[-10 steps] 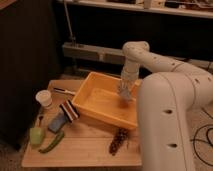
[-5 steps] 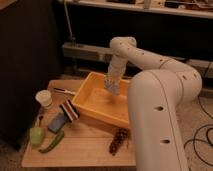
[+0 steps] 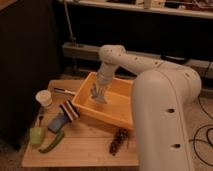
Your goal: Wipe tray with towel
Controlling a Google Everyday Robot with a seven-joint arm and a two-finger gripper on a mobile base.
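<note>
The yellow-orange tray (image 3: 102, 116) has, over its left end, the cream-white arm's (image 3: 160, 100) grey hand (image 3: 99, 89), with the grey-blue towel (image 3: 98, 96) just below it. The bench (image 3: 85, 149) is pale wood with fine grain lines. On its left are a white cup (image 3: 44, 98), a light green pepper (image 3: 36, 135), a darker green chilli (image 3: 52, 143) and a blue pad (image 3: 57, 122) bearing a dark-and-pale striped block (image 3: 69, 110); near and to the right lies a red-brown cluster (image 3: 119, 141).

arm (image 3: 165, 105): white, thick, rounded | hand (image 3: 99, 90): inside tray (image 3: 119, 109)
</note>
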